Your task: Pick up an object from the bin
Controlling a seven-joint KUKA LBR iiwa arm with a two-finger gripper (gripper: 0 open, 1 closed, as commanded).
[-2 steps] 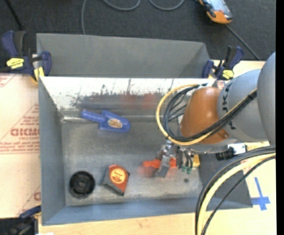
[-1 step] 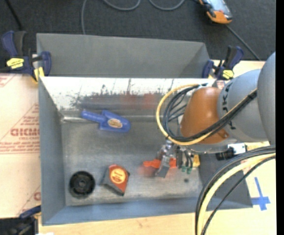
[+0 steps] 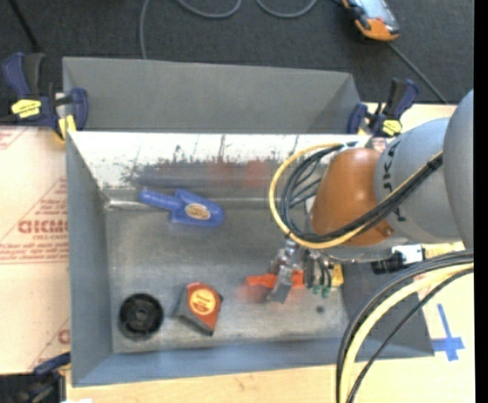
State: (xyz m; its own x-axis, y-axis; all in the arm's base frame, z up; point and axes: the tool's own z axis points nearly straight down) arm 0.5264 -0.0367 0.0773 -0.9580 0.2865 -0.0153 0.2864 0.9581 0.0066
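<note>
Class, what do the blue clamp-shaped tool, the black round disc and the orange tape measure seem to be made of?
Blue clamp-shaped tool: probably smooth moulded plastic, given its even colour and soft sheen. Black round disc: matt rubber or plastic, dull with ringed ridges; I cannot tell which. Orange tape measure: likely a glossy plastic case with a round printed label.

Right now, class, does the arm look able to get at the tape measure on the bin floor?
Probably yes. The tape measure lies in the open, apart from the black disc; only a small orange piece lies between it and the arm.
</note>
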